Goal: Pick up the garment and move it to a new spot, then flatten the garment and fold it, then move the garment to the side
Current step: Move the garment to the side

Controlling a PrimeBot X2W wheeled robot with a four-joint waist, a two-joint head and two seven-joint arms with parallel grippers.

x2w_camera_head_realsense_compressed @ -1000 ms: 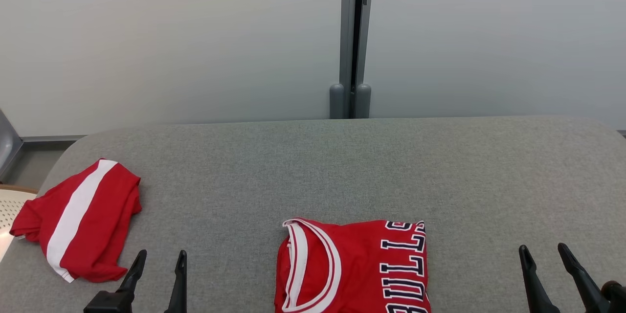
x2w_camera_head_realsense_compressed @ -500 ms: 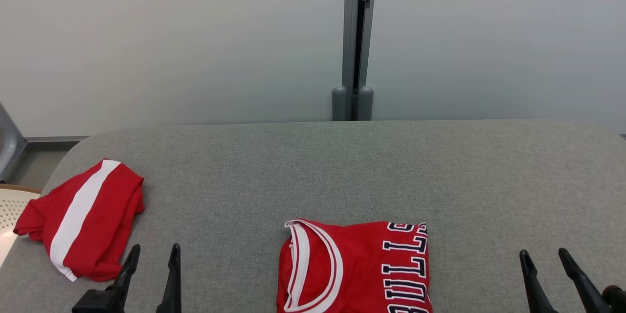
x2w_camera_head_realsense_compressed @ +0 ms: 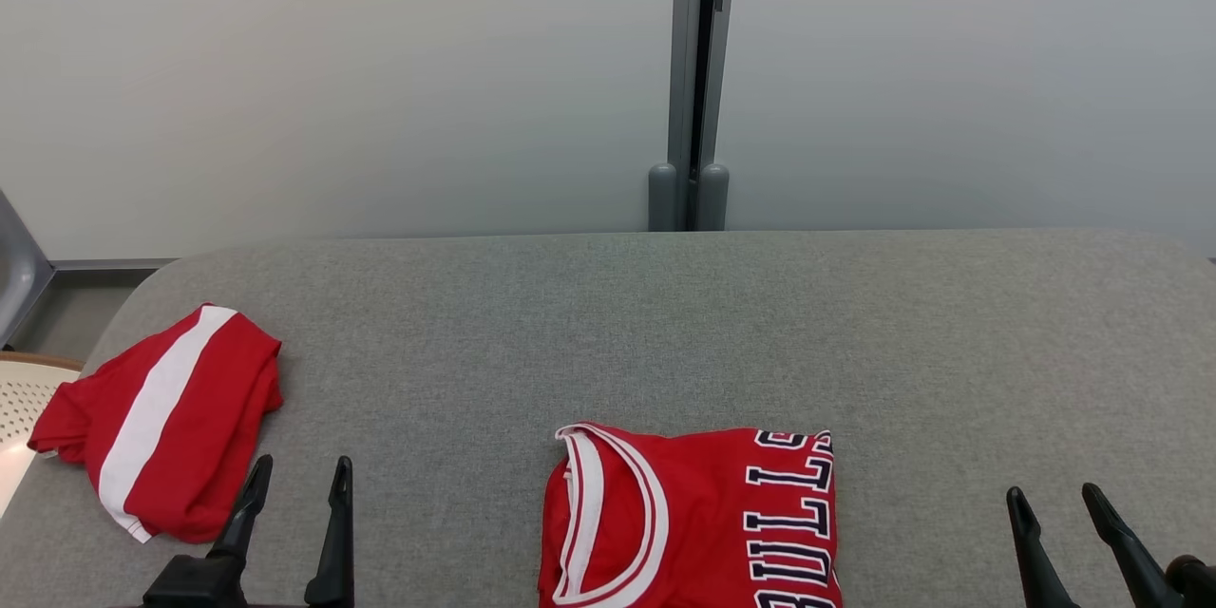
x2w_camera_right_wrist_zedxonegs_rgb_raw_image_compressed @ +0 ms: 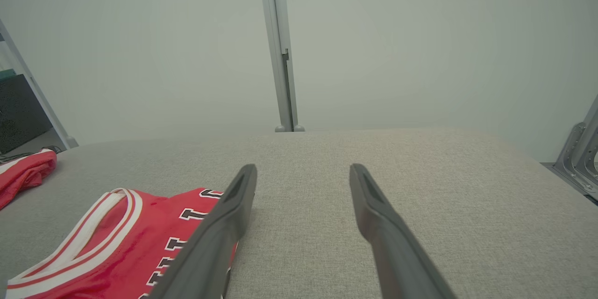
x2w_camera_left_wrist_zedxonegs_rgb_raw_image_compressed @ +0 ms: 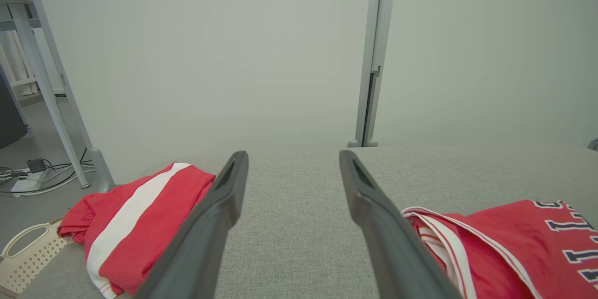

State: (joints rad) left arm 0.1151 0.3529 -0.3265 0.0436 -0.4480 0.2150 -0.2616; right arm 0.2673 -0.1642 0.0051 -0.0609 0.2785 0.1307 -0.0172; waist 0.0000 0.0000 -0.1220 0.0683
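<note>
the folded red jersey (x2w_camera_head_realsense_compressed: 693, 522) lies flat at the near edge of the grey padded table (x2w_camera_head_realsense_compressed: 665, 323), between the two grippers and touched by neither. the left gripper (x2w_camera_head_realsense_compressed: 301, 465) hovers apart on its left, fingers spread wide and empty, just beside a crumpled red garment with a white stripe (x2w_camera_head_realsense_compressed: 161, 418); the right gripper (x2w_camera_head_realsense_compressed: 1053, 492) stands equally wide and empty, farther off to the jersey's right

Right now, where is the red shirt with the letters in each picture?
Head view: the lettered jersey lies at the bottom centre.
Left wrist view: the lettered jersey sits at the lower right.
Right wrist view: the lettered jersey sits at the lower left.
Shared landmark: the upright grey post at the back, top centre in all three.
</note>
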